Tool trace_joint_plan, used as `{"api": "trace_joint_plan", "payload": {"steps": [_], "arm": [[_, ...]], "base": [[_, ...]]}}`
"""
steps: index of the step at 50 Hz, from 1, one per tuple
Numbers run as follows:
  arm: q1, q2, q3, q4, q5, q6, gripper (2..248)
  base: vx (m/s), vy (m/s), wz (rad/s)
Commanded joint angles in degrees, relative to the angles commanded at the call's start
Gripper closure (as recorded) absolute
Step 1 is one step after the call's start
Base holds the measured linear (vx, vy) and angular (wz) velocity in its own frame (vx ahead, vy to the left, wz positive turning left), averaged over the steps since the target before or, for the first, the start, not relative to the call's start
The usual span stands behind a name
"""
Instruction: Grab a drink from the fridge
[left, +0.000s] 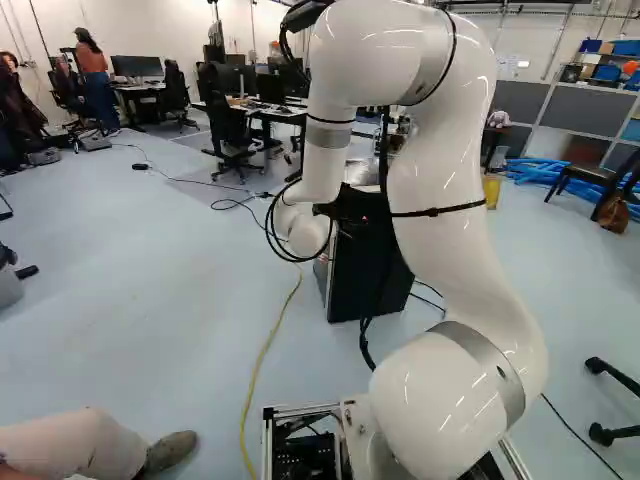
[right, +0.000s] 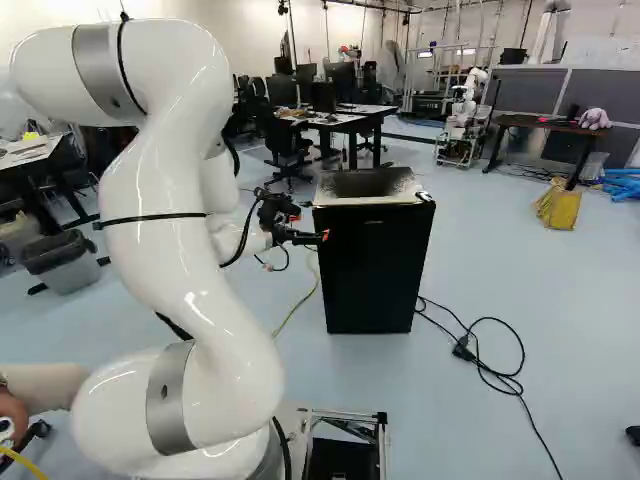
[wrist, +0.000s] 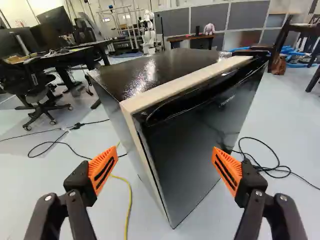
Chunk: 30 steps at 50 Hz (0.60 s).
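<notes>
In the right base view my gripper (right: 300, 237) reaches from the arm to the upper left edge of the black fridge (right: 370, 275). The wrist view shows the gripper (wrist: 159, 162) open, its orange-padded fingers wide apart and nothing held. Ahead of it stands the fridge, with a shiny dark top (wrist: 155, 72). Its dark door (wrist: 192, 145) lies against the body, a pale strip running along the edge behind it. A dark recess runs along the door's upper edge. Whether a finger touches the fridge, I cannot tell. The inside is hidden and no drink shows.
Black cables (right: 500, 375) lie on the floor beside the fridge, and a yellow cable (left: 262, 355) runs past it. Desks and chairs (right: 285, 150) stand behind. Another robot (right: 465, 110) is far back. A person's leg and shoe (left: 168, 452) are close beside the base.
</notes>
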Motion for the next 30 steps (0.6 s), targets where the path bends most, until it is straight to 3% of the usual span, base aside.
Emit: {"api": "trace_joint_plan", "payload": {"steps": [30], "arm": [[-0.7, -2.3, -3.5, 3.3, 0.1, 0.0, 3]], "base": [[0.000, 0.000, 0.000]]}}
